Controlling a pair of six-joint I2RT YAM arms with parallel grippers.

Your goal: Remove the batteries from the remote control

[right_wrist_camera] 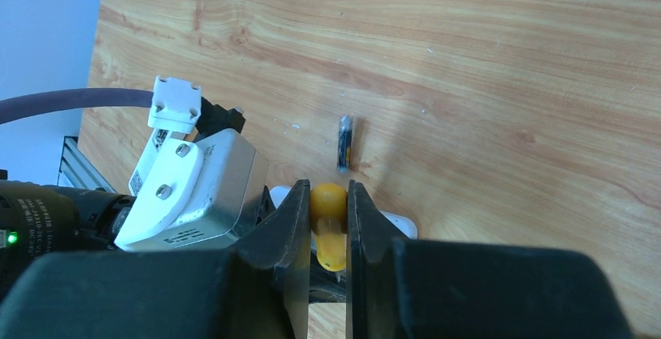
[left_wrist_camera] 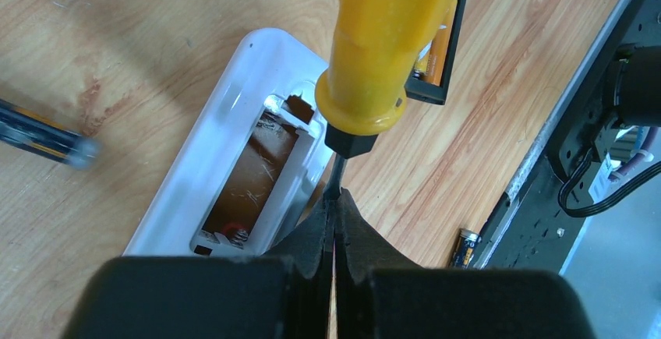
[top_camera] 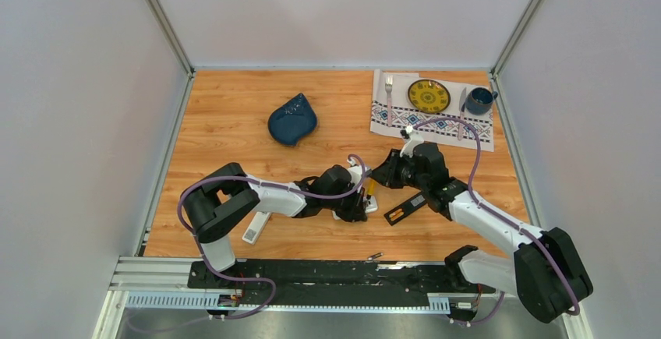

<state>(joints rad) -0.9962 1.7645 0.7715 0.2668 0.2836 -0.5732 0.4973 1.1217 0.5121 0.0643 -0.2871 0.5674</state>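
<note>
Jaws of the left gripper [left_wrist_camera: 334, 222] are pressed together on the thin dark shaft of the orange-handled screwdriver [left_wrist_camera: 386, 39]. Those of the right gripper [right_wrist_camera: 328, 191] sit flush against both sides of its rounded handle, pinching it as far as the wrist view shows. Below the tool lies the white plastic remote control [left_wrist_camera: 234, 97], its compartment open and showing only bare brown backing, so that one looks unloaded. The black rectangular remote [top_camera: 407, 207] just beside it holds two orange-gold batteries [left_wrist_camera: 438, 47], which probably come next. To do that well, only one gripper should carry the tool. The tip should go under one end of a cell and lever gently upward while the free gripper steadies the black body, since a hard pry could flick the cell off the wooden table [right_wrist_camera: 507, 82]. The seated batteries lie flat with their long axes along the black remote's length. A dark slim battery [right_wrist_camera: 344, 143] lies loose on the wood beyond the right fingers, its long axis pointing away from them. A blurred dark-and-orange battery [left_wrist_camera: 39, 136] lies left of the white remote, and a dark gold-banded battery [left_wrist_camera: 465, 247] rests at the table's near edge; their poles cannot be told.
</note>
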